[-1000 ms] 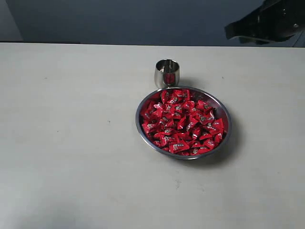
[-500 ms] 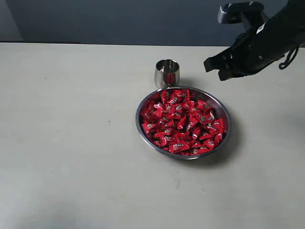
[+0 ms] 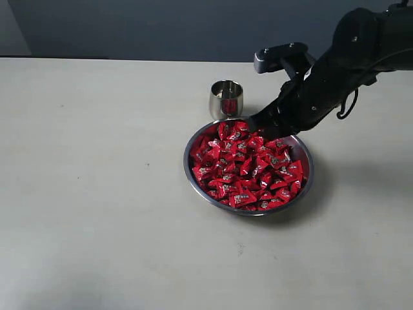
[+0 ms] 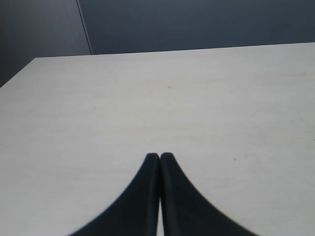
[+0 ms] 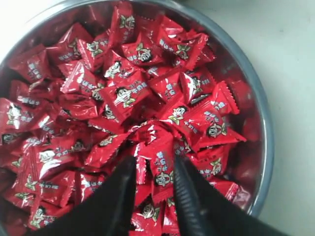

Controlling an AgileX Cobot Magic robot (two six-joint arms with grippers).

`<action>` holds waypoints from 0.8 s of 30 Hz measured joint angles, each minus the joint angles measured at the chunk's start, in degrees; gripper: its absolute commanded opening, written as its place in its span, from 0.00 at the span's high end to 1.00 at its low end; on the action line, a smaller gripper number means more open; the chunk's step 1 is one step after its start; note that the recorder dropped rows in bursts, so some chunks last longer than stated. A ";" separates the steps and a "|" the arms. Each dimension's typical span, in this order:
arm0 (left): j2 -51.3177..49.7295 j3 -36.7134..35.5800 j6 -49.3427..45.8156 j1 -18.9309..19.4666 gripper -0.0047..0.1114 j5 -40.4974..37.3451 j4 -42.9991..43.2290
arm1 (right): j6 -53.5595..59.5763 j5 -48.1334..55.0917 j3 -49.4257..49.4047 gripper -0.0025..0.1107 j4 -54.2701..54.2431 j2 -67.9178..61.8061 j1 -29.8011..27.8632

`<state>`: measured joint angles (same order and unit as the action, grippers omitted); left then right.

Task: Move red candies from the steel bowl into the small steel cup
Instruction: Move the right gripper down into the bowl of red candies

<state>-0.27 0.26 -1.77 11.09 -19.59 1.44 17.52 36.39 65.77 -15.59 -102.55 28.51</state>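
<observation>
Red candies in the steel bowl are below the slightly open, empty right end effector; the left end effector is closed, empty.

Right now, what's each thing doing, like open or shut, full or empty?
steel bowl: upright, heaped with red candies.
red candies: wrapped, piled loose.
small steel cup: upright beside the bowl; red shows inside, candy or reflection unclear.
right claw: open, tips above the candy pile.
left claw: shut, over the table.
</observation>
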 measured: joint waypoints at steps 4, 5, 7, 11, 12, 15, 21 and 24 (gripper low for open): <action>0.00 0.00 0.00 0.00 0.96 0.00 0.00 | -0.96 -0.42 0.00 0.61 0.00 -0.29 0.00; 0.00 0.00 0.00 0.00 0.96 0.00 0.00 | -1.26 -0.45 0.00 0.61 0.00 -0.62 0.00; 0.00 0.00 0.00 0.00 0.96 0.00 0.00 | -2.12 -0.55 0.00 0.61 0.00 -1.99 0.00; 0.00 0.00 0.00 0.00 0.96 0.00 0.00 | -2.60 -0.47 0.49 0.61 0.00 -4.65 0.00; 0.00 0.00 0.00 0.00 0.96 0.00 0.00 | -2.58 -0.35 0.86 0.61 0.00 -5.11 0.00; 0.00 0.00 0.00 0.00 0.96 0.00 0.00 | -2.72 -0.24 1.48 0.61 0.00 -6.29 0.00; 0.00 0.00 0.00 0.00 0.96 0.00 0.00 | -2.72 -0.35 1.71 0.61 0.00 -8.25 0.00; 0.00 0.00 0.00 0.00 0.96 0.00 0.00 | -2.72 -0.35 1.71 0.61 0.00 -9.49 0.00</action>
<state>-0.27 0.26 -1.77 11.09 -19.59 1.44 14.80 36.04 67.48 -15.59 -112.04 28.51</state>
